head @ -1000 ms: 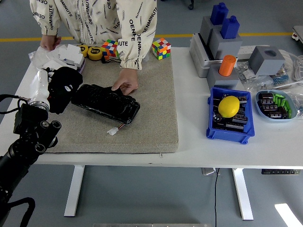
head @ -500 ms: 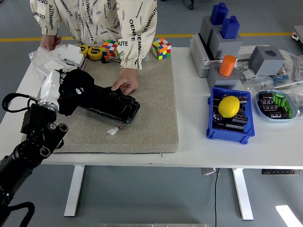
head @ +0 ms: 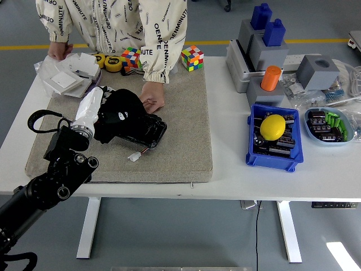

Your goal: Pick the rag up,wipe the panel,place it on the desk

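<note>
- Black rag (head: pixel 121 110) bunched under the left hand (head: pixel 104 113), lying on top of the glossy black panel (head: pixel 141 127) at the panel's left part.
- Left hand's fingers curled over the rag, gripping it and pressing it onto the panel; white forearm shell (head: pixel 89 108) running back down-left to the black arm (head: pixel 53 175).
- Panel flat on the grey felt mat (head: pixel 180 141), tilted so its right end points toward the near edge; small white connector (head: pixel 134 157) on a thin wire just beside the panel's near corner.
- Person's hand (head: pixel 152 99) resting on the panel's far edge, fingertips touching it, just right of the rag.
- Person's other hand (head: pixel 58 51) at the far left on a pile of clear plastic bags (head: pixel 67 76).
- Two Rubik's cubes (head: pixel 192 58) and yellow tape rolls (head: pixel 114 62) along the mat's far edge.
- White table (head: pixel 225 175) carrying, well to the right, a blue bin (head: pixel 274 152) with a yellow lemon (head: pixel 272 127) inside, an orange cylinder (head: pixel 271 78), grey boxes topped with blue blocks (head: pixel 265 22), and a small oval tray (head: pixel 329 125) of green and black parts.
</note>
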Tool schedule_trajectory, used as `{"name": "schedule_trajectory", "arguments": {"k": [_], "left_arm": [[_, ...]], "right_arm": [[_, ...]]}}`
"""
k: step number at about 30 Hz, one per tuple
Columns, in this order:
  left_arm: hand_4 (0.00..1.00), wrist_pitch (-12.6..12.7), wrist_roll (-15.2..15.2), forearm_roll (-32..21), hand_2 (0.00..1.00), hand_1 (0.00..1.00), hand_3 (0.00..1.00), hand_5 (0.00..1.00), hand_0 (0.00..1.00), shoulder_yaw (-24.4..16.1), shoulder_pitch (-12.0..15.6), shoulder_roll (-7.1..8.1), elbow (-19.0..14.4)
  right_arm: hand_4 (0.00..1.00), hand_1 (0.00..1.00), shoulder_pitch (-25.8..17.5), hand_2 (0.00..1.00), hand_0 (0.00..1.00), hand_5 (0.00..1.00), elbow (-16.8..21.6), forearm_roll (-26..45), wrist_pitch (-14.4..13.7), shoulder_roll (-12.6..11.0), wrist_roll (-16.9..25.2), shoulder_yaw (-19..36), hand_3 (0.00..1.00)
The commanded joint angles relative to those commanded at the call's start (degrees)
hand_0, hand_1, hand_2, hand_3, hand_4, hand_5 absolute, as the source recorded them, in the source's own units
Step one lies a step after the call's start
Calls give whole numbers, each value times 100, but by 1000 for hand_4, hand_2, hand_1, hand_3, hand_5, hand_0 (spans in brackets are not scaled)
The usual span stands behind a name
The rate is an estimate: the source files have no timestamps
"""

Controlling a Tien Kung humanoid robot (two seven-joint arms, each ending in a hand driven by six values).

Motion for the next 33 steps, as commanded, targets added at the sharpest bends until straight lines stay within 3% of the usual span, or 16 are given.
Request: {"name": "schedule_trajectory", "arguments": {"k": [11, 18, 25, 33], "left_arm": [[592, -48, 89, -267, 250, 205, 548, 2, 197, 888, -54, 19, -426], [592, -50, 73, -391, 250, 205, 548, 2, 197, 1168, -83, 22, -656], [592, -26, 44, -386, 249, 204, 548, 2, 198, 1113, -47, -9, -677], [593, 46, -69, -300, 250, 204, 548, 2, 198, 721, -44, -52, -295]], "right_arm": [[845, 548, 6, 489, 521, 350, -3, 0, 1, -6, -2, -35, 521], [845, 549, 9, 489, 521, 350, -3, 4, 1, -11, 0, -40, 521], [845, 547, -8, 489, 521, 350, -6, -6, 0, -11, -2, -40, 521], [846, 547, 2, 489, 521, 351, -3, 5, -1, -3, 4, -28, 521]]}}
